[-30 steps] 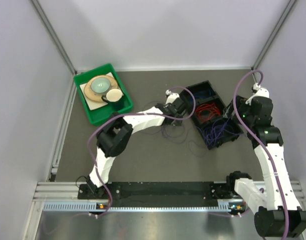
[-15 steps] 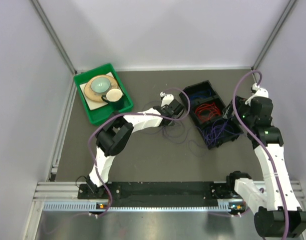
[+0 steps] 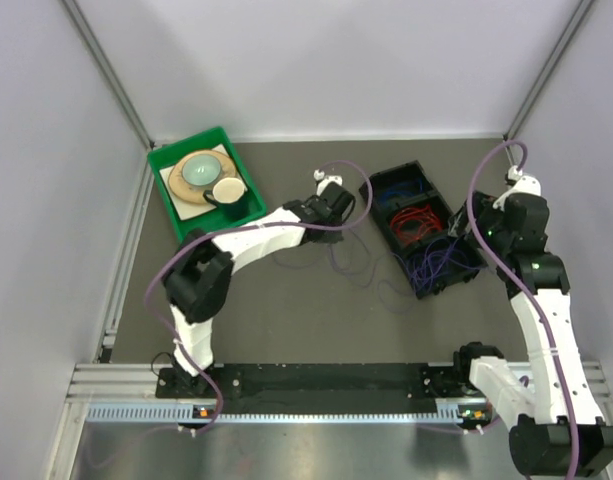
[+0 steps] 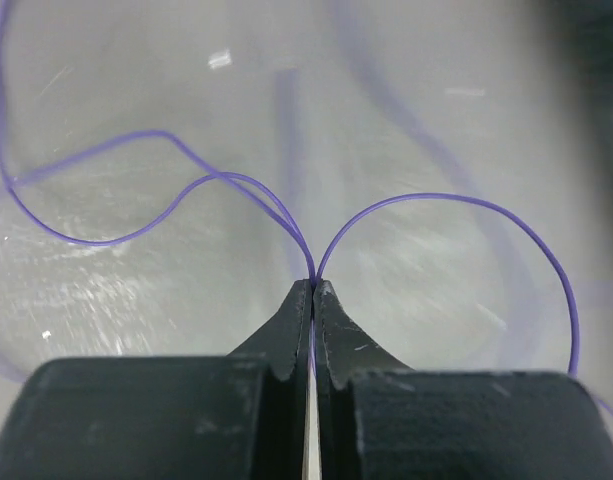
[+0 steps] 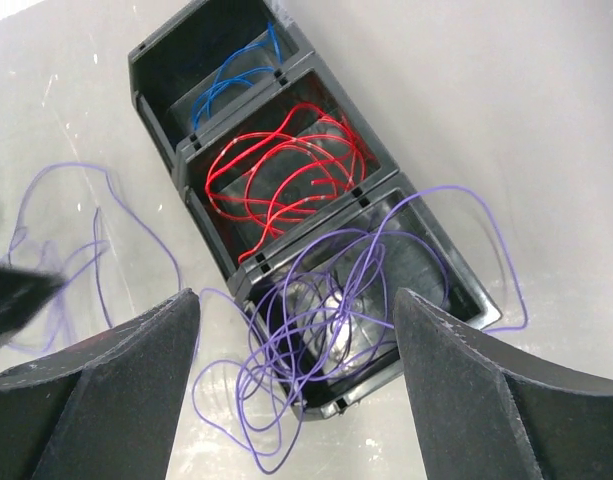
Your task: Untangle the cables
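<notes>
Purple wire (image 4: 441, 203): I'm pinching it in left gripper (image 4: 313, 287), jaws fully closed. Rest of purple tangle (image 5: 316, 310) is lying rightward, spilling from black box (image 5: 154, 95) beneath right gripper (image 5: 296, 300), which is hanging wide, gripping nothing. Left arm nearer; I'm reckoning pull goes leftward.

Over in the far left corner of the counter (image 3: 286, 320) sits a green tray (image 3: 211, 232), set at a slant. In it lies a round tan board (image 3: 182, 192) with a pale grey-green dish (image 3: 199, 170) on top, and a dark mug with a cream inside stands at the board's right edge. Right of centre, towards the far right corner, lies a black box (image 5: 214, 240) of three compartments in a row, placed diagonally. A ribbed metal rail (image 3: 316, 410) runs along the near edge.
</notes>
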You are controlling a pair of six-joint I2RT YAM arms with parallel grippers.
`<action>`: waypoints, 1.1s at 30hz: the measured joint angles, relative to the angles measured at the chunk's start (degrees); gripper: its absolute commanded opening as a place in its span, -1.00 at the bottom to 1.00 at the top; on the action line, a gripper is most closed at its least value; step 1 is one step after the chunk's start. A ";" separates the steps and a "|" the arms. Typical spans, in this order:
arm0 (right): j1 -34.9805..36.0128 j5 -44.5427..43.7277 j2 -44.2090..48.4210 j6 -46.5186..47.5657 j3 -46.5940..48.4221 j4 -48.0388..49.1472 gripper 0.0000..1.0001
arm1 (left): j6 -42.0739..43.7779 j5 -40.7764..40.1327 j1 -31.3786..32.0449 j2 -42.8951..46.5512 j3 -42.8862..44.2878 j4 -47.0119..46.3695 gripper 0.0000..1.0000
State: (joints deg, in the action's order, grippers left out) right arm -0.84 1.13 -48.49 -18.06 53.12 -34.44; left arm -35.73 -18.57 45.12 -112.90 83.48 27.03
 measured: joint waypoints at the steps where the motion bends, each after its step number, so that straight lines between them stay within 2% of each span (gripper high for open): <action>1: 0.00 -0.35 0.13 0.02 0.35 -0.42 0.56 | 0.94 1.90 0.17 2.43 0.00 0.00 -1.00; 7: 0.00 -2.99 2.49 -0.02 2.16 -1.09 0.54 | 4.00 10.71 3.85 11.56 7.34 -0.11 -1.00; 11: -0.48 -4.55 5.60 -0.50 2.51 -1.22 0.54 | 4.37 18.64 7.39 12.00 13.81 -1.46 -1.00; 17: -4.04 -5.40 9.38 -2.38 2.54 -1.51 0.52 | 2.73 28.96 10.23 9.90 17.88 -3.74 -1.00; 24: -5.33 -5.77 10.51 -4.87 5.18 -2.84 0.51 | -0.63 34.51 10.16 0.00 21.99 -7.50 -1.00; 30: -5.35 -6.25 10.64 -5.55 7.43 -3.19 0.51 | -1.97 38.32 10.75 -16.50 35.43 -6.86 -1.00; 33: -5.35 -6.97 10.73 -5.53 7.69 -3.78 0.50 | -2.16 39.10 11.50 -21.59 39.85 -6.54 -1.00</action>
State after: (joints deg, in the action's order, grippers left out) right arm -6.20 -5.85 -37.76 -23.59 60.82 -38.22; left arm -37.89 20.53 56.62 -134.50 123.33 20.49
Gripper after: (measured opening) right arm 0.755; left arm 0.012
